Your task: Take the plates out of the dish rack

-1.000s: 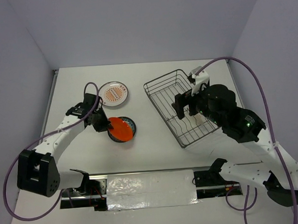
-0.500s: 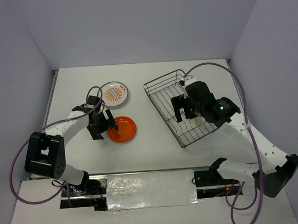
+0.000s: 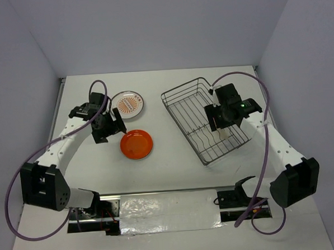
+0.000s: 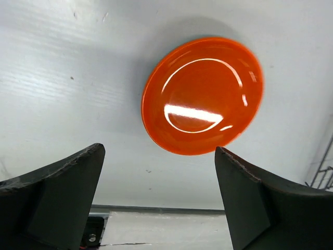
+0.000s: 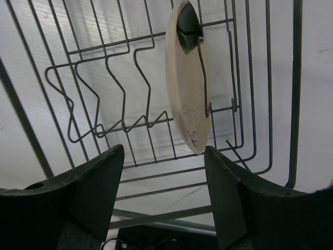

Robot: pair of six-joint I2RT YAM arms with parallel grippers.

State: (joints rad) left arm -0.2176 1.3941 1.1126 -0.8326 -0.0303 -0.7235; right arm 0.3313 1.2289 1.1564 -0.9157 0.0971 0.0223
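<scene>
Left gripper (image 4: 158, 151) hung above left edge of orange plate (image 3: 136, 144), jaws spread wide, holding nothing. Orange plate lay flat on table (image 3: 164, 80); sunburst plate (image 3: 127, 104) lay flat just beyond it. Right gripper (image 5: 164, 151) hovered over dish rack (image 3: 182, 102) at right, jaws apart, nothing clamped. Cream plate (image 5: 187, 78) stood on edge in rack's near-right dividers, below fingers.

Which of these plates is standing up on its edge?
The cream plate in the dish rack, upright between the wires. The plain orange plate and the sunburst-patterned plate both lie flat on the table.
</scene>
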